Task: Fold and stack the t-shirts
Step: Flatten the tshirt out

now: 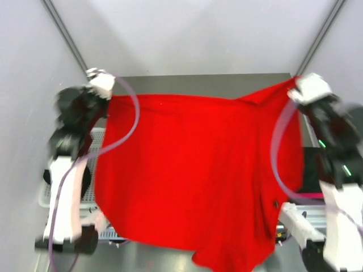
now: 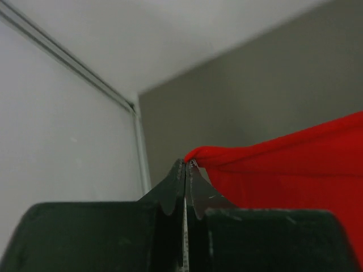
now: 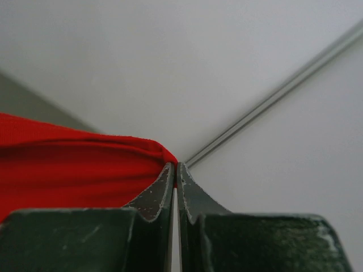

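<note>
From above, a bright red soft cloth t-shirt (image 1: 187, 170) hangs spread wide in the air between the two arms. One upper corner is pinched in the left gripper (image 1: 106, 89) and the other in the right gripper (image 1: 296, 90). Its lower edge droops toward the near side. A white plastic mesh basket (image 1: 97, 137) sits on the left, mostly hidden behind the left arm and the shirt, so its contents cannot be told. A bare strip of the flat grey table (image 1: 198, 84) shows beyond the shirt, closed in by plain white walls (image 1: 198, 34).

In the left wrist view, the left gripper (image 2: 186, 164) is clamped tight on a bunched red corner, and the cloth (image 2: 295, 170) stretches away rightward. Grey surface and white wall lie behind.

In the right wrist view, the right gripper (image 3: 173, 165) is likewise clenched on the shirt (image 3: 74, 164). A thin metal rail (image 3: 272, 96) runs along the white wall.
</note>
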Tool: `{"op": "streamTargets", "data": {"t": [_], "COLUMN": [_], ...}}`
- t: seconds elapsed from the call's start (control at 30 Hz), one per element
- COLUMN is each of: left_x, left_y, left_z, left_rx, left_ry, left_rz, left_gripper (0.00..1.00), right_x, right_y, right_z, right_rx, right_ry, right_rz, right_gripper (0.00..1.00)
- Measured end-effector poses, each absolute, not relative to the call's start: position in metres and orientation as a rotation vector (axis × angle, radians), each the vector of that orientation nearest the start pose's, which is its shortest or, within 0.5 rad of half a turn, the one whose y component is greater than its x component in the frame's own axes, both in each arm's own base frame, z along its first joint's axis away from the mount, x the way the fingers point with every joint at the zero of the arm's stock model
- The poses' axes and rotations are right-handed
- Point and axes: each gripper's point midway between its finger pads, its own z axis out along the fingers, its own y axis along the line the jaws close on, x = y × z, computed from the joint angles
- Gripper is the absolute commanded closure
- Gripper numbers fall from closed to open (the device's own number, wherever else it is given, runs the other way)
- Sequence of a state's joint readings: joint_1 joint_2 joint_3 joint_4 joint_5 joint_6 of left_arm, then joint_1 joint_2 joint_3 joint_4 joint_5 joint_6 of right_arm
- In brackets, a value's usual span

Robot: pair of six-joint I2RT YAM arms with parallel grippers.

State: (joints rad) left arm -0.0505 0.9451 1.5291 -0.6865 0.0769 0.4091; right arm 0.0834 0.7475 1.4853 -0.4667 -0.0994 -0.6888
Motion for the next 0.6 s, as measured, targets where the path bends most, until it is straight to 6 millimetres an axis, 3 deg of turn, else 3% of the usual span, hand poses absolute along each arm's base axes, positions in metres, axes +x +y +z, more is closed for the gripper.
{"op": "streamTargets", "data": {"t": [0.07,0.13,0.2,0.27,0.37,0.53,0.6], "left_x": [0.323,0.358,0.372,0.377,0.389,0.428,0.444], "left_y": [-0.01,-0.009,-0.007,-0.006,-0.005,0.001,0.005], "left_z": [0.378,0.292,0.229,0.18,0.132,0.087,0.069], "left_rx": [0.486,0.546,0.592,0.627,0.664,0.681,0.683], "left_ry": [1.802,2.003,2.138,2.236,2.297,2.325,2.353], "left_rz": [0.205,0.196,0.187,0.177,0.176,0.233,0.261], "left_gripper": [1.0,1.0,1.0,1.0,1.0,1.0,1.0], "right_x": [0.281,0.339,0.371,0.382,0.392,0.432,0.456], "right_y": [0.013,0.017,0.018,0.019,0.02,0.023,0.025], "right_z": [0.476,0.392,0.309,0.229,0.166,0.111,0.1], "right_rx": [-0.654,-0.757,-0.85,-0.942,-1.011,-1.039,-1.027], "right_ry": [1.347,1.539,1.719,1.896,2.03,2.119,2.138], "right_rz": [-0.439,-0.413,-0.375,-0.319,-0.27,-0.249,-0.246], "right_gripper": [1.0,1.0,1.0,1.0,1.0,1.0,1.0]}}
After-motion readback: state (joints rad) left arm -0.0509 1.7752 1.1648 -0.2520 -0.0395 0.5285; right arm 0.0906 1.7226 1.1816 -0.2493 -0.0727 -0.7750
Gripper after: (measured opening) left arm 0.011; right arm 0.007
